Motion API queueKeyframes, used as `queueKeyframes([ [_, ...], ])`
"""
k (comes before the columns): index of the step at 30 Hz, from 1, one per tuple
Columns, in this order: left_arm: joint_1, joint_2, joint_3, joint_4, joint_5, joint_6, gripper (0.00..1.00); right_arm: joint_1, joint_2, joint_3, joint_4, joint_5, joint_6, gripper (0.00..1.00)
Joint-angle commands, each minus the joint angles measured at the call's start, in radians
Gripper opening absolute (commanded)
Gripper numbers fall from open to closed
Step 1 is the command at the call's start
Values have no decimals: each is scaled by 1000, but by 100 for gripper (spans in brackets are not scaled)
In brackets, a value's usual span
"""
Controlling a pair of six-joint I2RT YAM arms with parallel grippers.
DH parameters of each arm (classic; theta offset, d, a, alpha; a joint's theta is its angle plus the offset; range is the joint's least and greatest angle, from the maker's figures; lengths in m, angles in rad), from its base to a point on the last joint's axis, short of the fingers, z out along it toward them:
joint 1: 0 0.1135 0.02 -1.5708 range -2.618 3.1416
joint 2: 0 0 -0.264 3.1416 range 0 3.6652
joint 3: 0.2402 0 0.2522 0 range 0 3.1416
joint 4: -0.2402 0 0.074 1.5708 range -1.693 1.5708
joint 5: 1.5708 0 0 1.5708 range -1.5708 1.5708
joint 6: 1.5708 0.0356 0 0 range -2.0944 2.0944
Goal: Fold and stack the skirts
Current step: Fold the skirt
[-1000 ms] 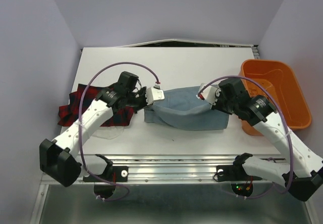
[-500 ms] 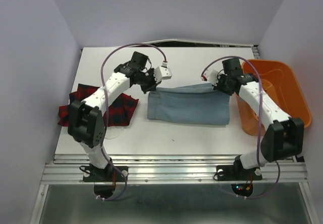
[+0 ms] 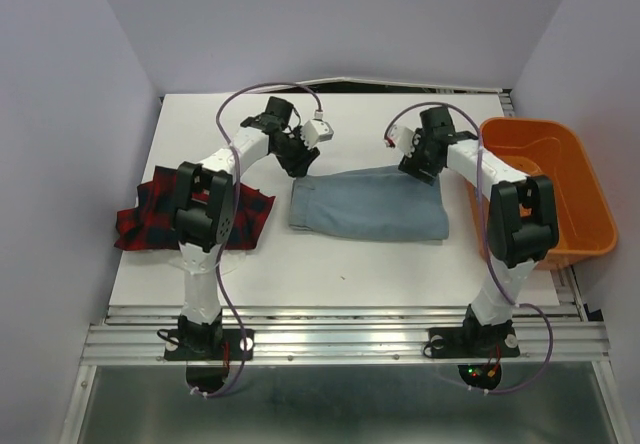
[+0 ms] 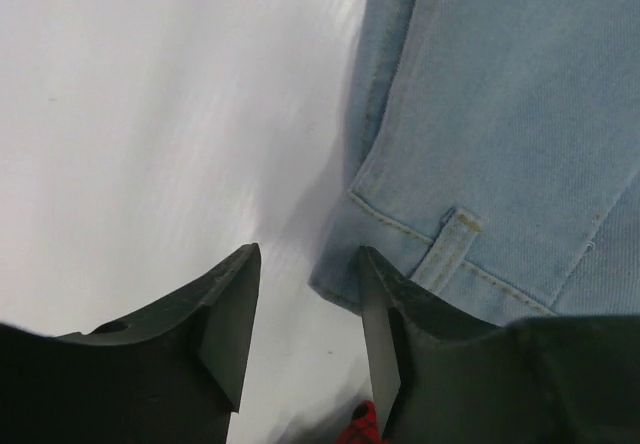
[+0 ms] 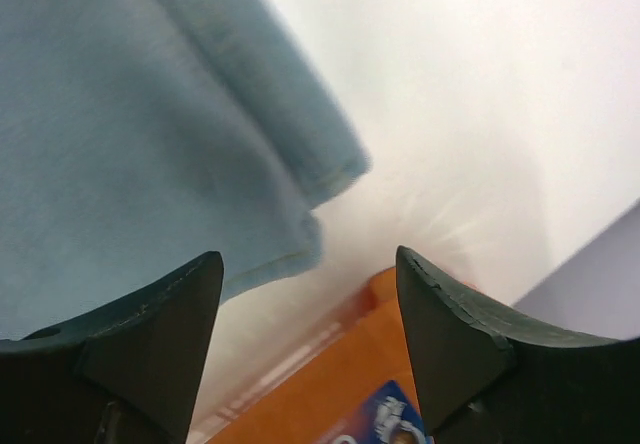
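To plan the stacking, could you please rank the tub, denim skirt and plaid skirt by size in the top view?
1. Orange tub
2. Denim skirt
3. Plaid skirt, close to the denim and unsure, since the left arm covers part of it.

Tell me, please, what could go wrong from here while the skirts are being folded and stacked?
1. The open left fingers sit right at the denim skirt's belt-loop corner; pulling away could snag it and spoil the fold.
2. The right fingers hang open between the skirt's other far corner and the orange tub; a wide swing may knock the tub.
3. The plaid skirt lies crumpled under the left arm, which could drag it.
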Motion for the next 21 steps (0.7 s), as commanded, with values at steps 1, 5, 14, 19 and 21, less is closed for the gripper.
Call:
queueKeyframes([
  [1, 2, -123, 17, 77, -57, -97, 57, -7, -68, 109, 84, 34, 72, 75],
  [5, 2, -241, -70, 121, -122, -145, 60, -7, -117, 129, 36, 2, 105, 77],
  [14, -88, -447, -248, -4, -81, -209, 54, -7, -82, 131, -23, -133, 187, 62],
  [19, -170, -428, -372, 41, -56, -300, 51, -7, 73, 260, -15, -195, 278, 53],
  [21, -176, -402, -399, 58, -32, -332, 50, -7, 140, 300, -14, -198, 281, 49],
])
